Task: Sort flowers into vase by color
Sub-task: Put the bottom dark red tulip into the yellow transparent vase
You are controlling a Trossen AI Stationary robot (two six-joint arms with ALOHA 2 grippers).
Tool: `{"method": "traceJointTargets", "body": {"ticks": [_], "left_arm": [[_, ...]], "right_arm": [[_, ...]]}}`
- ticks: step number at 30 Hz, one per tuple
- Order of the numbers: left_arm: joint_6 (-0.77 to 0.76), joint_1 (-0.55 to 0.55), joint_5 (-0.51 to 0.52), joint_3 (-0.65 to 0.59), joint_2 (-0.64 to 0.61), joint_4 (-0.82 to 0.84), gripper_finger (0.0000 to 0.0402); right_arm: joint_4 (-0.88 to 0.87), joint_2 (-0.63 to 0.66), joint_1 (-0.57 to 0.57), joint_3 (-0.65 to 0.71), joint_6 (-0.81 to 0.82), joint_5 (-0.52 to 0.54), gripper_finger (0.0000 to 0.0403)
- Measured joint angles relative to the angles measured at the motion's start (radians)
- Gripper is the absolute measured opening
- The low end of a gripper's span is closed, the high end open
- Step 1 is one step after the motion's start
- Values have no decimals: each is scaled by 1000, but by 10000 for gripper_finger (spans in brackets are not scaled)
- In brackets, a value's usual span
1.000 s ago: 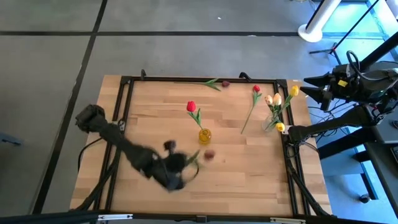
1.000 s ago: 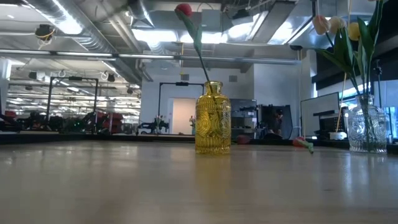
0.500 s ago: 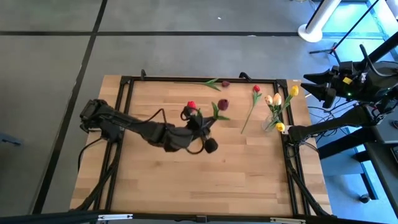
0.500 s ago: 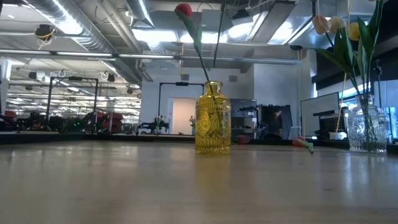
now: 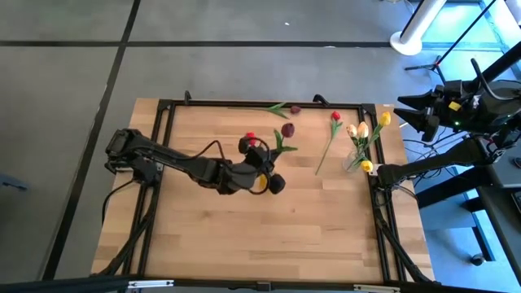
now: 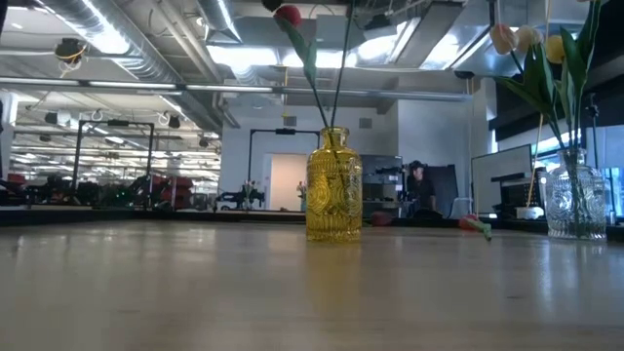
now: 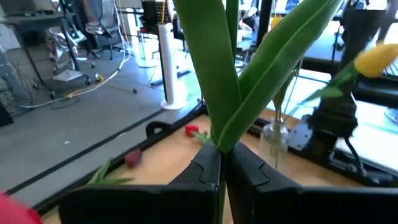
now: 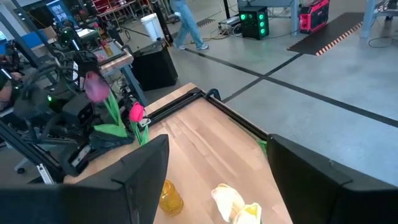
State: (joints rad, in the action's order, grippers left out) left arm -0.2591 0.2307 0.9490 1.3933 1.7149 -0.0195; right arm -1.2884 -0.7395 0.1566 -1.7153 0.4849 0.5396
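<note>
Wooden table (image 5: 244, 236), grey concrete floor (image 5: 65, 49) around.

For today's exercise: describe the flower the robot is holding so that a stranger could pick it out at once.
Start at the yellow glass vase near the middle of the wooden table. The left pincer hovers just above it, shut on the stem of a dark maroon tulip. Unlike the red tulip already standing in that vase, this one has a darker head.
</note>
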Motion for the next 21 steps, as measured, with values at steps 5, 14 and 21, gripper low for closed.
{"method": "traceJointTargets", "body": {"ticks": [5,14,21], "left_arm": [[-28,-9,3,-51,2,-39,9],[-144,-5,-194,-51,-18,49,82],[-291,-9,-425,-50,-138,334,133]], "right_arm": [[0,0,0,0,-18,0,271],[0,0,0,0,-13,-26,271],[-1,0,0,0,1,-36,271]]}}
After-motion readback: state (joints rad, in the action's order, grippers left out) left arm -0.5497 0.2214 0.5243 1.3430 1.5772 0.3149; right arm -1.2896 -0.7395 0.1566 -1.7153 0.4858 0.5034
